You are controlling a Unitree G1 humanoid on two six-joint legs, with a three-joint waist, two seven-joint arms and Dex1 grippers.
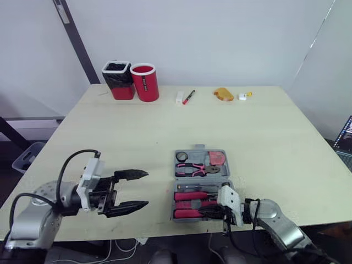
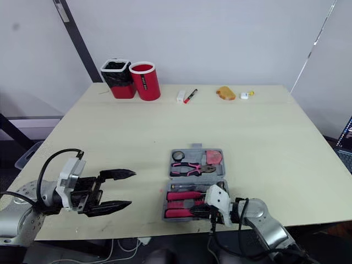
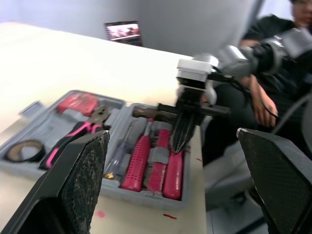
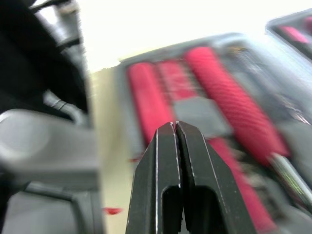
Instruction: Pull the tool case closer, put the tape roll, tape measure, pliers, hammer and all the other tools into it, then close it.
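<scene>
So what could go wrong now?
The tool case lies open close to the table's front edge, so pulling it more might slide it off. The right gripper, jaws shut, is over the red handles, so closing the case could pinch it or knock tools loose.

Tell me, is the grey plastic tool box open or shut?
Open. The grey plastic tool case lies spread flat on the pale wooden table, and pink-handled pliers and red-handled tools show inside.
</scene>
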